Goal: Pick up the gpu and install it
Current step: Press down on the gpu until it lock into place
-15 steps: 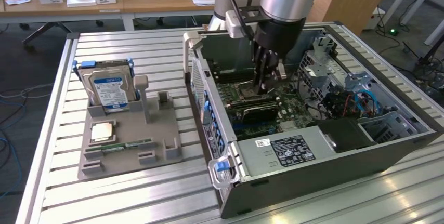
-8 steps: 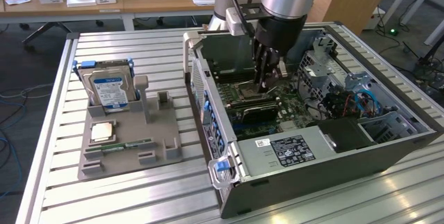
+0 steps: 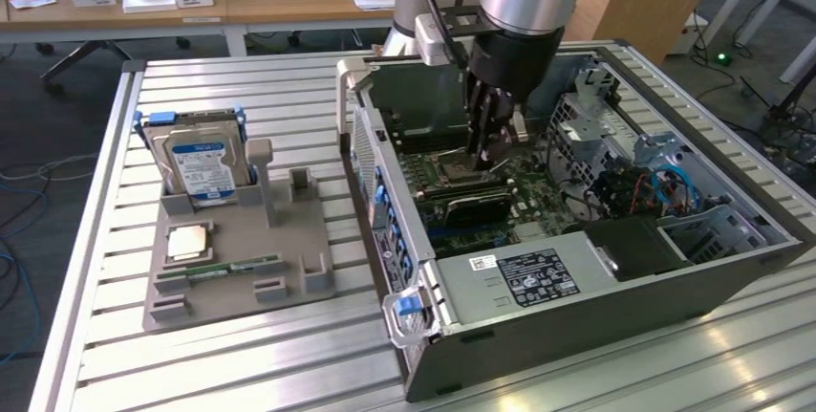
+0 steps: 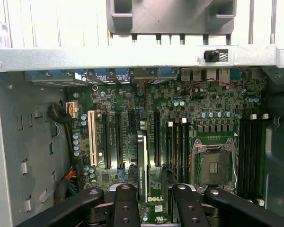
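The gpu (image 4: 141, 161) stands on edge on the motherboard, in line with the long black expansion slots, and shows here as a thin strip. From the exterior view it is a dark card (image 3: 469, 207) low inside the open computer case (image 3: 599, 288). My gripper (image 3: 491, 152) hangs inside the case just above the board. In the wrist view the gripper (image 4: 154, 191) straddles the card's near end. Its fingers (image 4: 125, 203) stand apart with a gap wider than the card, so it is open. Whether a finger touches the card I cannot tell.
A CPU socket (image 4: 213, 166) and memory slots (image 4: 250, 151) lie beside the card. On the exterior view's left a grey holder (image 3: 274, 240) carries a hard drive (image 3: 194, 159), a chip (image 3: 189, 240) and a memory stick (image 3: 236, 266). Case walls and a drive cage (image 3: 587, 111) surround the gripper.
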You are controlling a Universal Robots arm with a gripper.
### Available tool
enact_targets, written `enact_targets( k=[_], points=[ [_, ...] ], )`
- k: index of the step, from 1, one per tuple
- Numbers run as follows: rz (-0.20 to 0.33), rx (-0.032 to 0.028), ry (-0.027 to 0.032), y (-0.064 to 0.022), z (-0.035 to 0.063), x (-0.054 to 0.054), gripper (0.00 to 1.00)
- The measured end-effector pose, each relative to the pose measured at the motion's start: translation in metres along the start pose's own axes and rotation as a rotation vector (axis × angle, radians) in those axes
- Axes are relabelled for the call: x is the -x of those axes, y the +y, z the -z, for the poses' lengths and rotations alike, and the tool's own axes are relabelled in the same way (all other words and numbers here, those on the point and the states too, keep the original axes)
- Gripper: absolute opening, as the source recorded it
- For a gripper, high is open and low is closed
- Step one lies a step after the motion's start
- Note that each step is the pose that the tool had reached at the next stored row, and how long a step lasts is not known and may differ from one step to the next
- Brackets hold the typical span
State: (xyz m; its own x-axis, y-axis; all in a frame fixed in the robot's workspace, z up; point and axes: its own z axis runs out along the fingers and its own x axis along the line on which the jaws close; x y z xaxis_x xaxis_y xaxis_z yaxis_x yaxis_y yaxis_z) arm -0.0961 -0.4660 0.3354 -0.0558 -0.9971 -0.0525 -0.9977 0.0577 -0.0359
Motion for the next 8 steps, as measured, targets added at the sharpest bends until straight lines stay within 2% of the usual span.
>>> enact_targets(
  k=[2,4,5,7,8],
  points=[
    [0.0,0.0,0.0,0.0,0.0,0.0,0.33],
    [0.0,0.0,0.0,0.0,0.0,0.0,0.2],
    [0.0,0.0,0.0,0.0,0.0,0.0,0.2],
    [0.0,0.0,0.0,0.0,0.0,0.0,0.11],
    [0.0,0.0,0.0,0.0,0.0,0.0,0.11]
  ],
)
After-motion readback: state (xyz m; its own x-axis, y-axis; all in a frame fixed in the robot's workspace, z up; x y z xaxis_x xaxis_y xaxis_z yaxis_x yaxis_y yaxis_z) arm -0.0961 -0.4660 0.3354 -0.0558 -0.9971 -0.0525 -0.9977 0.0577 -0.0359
